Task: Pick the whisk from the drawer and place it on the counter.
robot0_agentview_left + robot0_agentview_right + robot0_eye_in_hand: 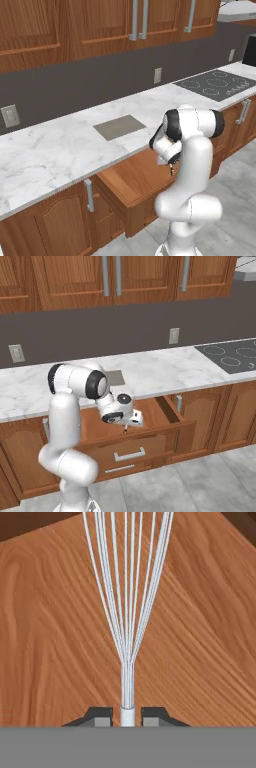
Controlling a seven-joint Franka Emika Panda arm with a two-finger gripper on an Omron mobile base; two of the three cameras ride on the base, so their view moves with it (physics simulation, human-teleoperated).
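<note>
While the gripper (128, 717) is clamped on the whisk (127, 612) at its neck inside the open drawer (172, 411), wires look light, springy; stiffer handle grip suits the lift to the worktop (50, 150).

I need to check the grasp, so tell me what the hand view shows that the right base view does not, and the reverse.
Hand view alone: the whisk close up, its silver wires gathering into a stem pinched between the two dark fingers, over the wooden drawer floor.

Right base view alone: the white arm reaching down into the open drawer, the drawer's silver bar handle, the marble counter, the cooktop and the upper cabinets.

Both: the drawer's reddish wood interior and the gripper inside it.
</note>
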